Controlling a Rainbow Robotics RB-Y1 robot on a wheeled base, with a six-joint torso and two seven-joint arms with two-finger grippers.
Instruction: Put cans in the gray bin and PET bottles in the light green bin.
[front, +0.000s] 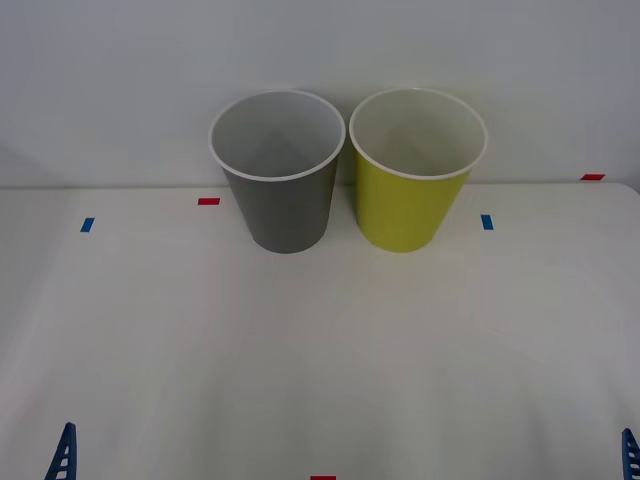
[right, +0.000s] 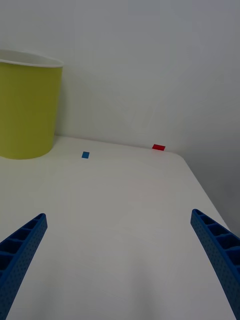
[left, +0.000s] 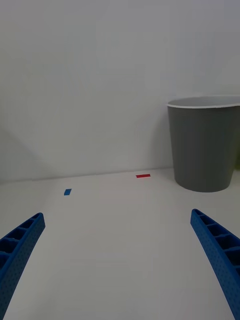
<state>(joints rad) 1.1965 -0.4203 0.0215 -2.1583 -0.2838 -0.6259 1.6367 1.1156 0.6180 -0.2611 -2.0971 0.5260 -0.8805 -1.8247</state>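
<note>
While both arms hover high at near table (front: 320, 380) edge, left gripper (left: 117, 265) and right gripper (right: 120, 262) each show blue fingers spread wide, holding nothing. Gray bin (front: 278, 172) upright at far table edge by wall. Light green bin (front: 415, 170) just beside gray bin, on its right, upright. Small red and blue tape marks flank gray bin.

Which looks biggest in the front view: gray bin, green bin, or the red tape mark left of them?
1. The gray bin and the light green bin look alike in size; no ranking.
2. Red tape mark, far smaller.
</note>
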